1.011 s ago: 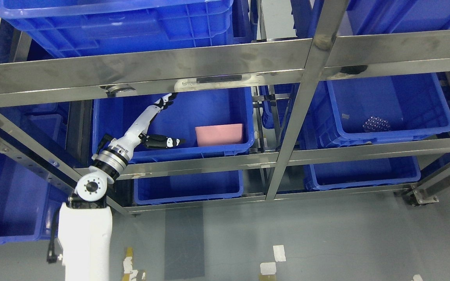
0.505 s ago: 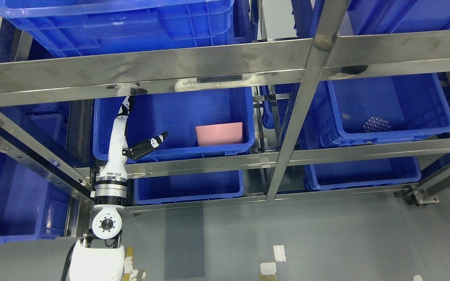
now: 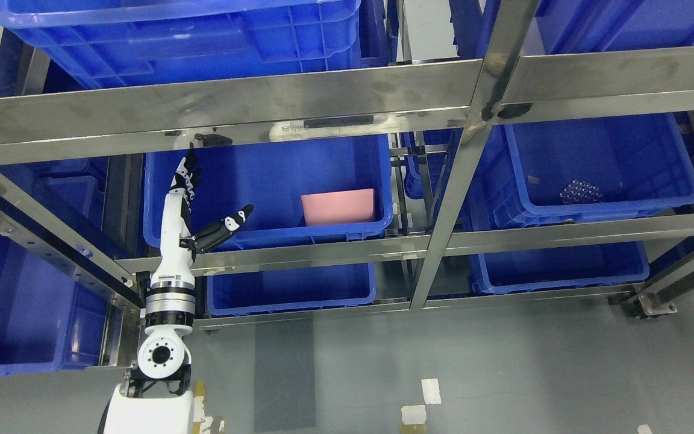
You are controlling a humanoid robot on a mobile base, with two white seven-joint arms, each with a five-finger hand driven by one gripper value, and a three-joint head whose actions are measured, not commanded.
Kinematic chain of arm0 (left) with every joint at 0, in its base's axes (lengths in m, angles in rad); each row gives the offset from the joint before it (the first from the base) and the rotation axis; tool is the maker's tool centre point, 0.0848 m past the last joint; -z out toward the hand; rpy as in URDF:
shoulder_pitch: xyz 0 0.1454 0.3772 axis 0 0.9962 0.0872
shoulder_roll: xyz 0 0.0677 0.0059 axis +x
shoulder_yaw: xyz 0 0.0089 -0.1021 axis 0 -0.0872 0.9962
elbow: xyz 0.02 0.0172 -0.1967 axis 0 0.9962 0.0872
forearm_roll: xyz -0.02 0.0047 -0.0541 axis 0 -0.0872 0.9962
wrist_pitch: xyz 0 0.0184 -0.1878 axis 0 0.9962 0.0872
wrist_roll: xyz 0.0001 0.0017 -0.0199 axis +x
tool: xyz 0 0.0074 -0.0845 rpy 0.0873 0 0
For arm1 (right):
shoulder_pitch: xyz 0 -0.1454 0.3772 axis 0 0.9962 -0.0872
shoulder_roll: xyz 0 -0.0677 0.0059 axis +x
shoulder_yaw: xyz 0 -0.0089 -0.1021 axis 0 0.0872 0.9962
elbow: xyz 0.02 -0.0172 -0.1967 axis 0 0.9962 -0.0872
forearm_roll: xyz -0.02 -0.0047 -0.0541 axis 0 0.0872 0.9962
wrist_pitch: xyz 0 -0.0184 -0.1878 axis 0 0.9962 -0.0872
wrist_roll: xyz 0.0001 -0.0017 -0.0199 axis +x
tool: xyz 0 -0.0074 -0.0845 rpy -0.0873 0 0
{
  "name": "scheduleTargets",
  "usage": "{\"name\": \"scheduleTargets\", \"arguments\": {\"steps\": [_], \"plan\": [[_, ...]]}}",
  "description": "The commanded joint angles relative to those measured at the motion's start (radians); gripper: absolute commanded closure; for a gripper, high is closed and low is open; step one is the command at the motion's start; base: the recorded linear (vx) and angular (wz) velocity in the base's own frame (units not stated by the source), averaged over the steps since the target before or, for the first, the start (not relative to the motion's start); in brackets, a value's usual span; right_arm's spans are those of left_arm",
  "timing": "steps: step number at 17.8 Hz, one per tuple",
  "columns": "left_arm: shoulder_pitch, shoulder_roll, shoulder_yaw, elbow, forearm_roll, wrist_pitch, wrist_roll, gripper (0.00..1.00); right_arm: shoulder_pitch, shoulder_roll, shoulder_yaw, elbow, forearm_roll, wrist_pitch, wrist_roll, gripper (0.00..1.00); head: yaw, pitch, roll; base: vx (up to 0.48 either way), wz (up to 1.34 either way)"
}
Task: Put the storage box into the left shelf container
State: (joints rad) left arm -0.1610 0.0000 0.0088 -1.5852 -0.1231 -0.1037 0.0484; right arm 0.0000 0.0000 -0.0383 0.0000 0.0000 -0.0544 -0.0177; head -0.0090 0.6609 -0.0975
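Observation:
A pink storage box (image 3: 338,207) lies inside the blue container (image 3: 275,175) on the left bay of the middle shelf, toward its right front corner. My left hand (image 3: 202,199) is raised in front of that container's left end, well left of the pink box and apart from it. Its fingers (image 3: 185,175) point up toward the steel rail and the thumb (image 3: 226,224) sticks out to the right; it is open and holds nothing. The right arm does not show.
A steel shelf frame (image 3: 443,223) with horizontal rails crosses the view. Another blue bin (image 3: 600,169) at the right holds a small dark cluster (image 3: 581,191). More blue bins sit above, below and at the far left. Grey floor (image 3: 443,367) lies below with tape marks.
My left arm has pulled back and down out of the container, swinging from leaning right to nearly upright. The pink box has stayed where it lies.

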Motion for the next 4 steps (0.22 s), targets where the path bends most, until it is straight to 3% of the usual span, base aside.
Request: {"name": "scheduleTargets", "arguments": {"steps": [1,4], "plan": [[0.009,0.017,-0.039,-0.062,0.079,-0.001,-0.002,0.02,-0.018,-0.017,0.000,-0.017,0.000,-0.001,-0.001,0.01,0.0000,0.000,0.000,0.000,0.00],[0.009,0.017,-0.044,-0.062,0.080,-0.007,-0.005,0.02,-0.018,-0.017,0.000,-0.017,0.000,-0.001,-0.001,0.01,0.0000,0.000,0.000,0.000,0.00]]}}
